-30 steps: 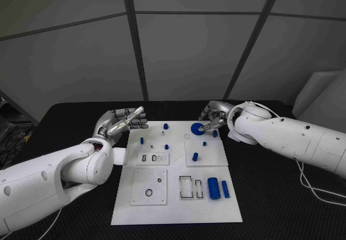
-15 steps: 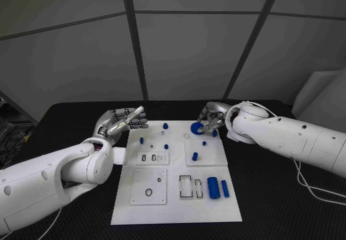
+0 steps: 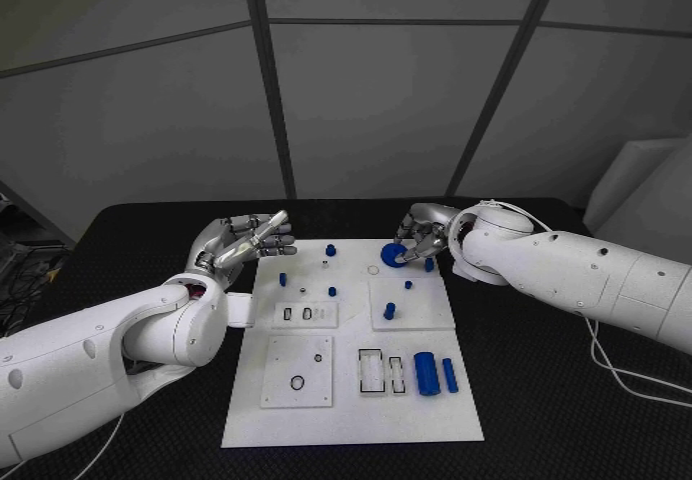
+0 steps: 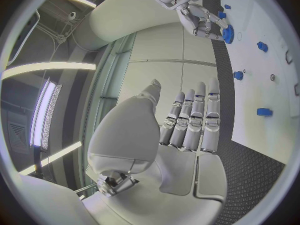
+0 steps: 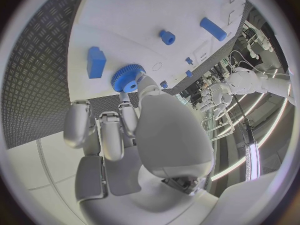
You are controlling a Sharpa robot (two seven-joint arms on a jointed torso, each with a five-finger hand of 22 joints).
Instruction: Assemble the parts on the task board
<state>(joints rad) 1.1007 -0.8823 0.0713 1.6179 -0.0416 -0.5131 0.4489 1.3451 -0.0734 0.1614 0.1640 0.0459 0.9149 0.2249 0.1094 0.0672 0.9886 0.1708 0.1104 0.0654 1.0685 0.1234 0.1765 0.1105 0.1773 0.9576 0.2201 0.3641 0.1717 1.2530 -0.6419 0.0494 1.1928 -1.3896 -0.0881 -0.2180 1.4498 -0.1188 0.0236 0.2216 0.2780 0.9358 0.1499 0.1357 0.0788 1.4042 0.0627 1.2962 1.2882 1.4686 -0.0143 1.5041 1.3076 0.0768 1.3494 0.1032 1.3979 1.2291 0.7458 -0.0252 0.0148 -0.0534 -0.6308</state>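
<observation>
Right wrist view — right hand (image 5: 128, 122) pinches blue gear (image 5: 127, 78); head view — left hand (image 3: 248, 241) empty, fingers spread.

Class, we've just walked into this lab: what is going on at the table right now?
A two-armed robot is assembling small blue parts on a white task board. The right robot hand pinches a blue gear at the board's far edge, with the gear tilted rather than seated. The left robot hand holds nothing, its fingers straight, beside the board's far left corner. Other parts, including a large blue cylinder near the front right, lie or stand on the board.
</observation>
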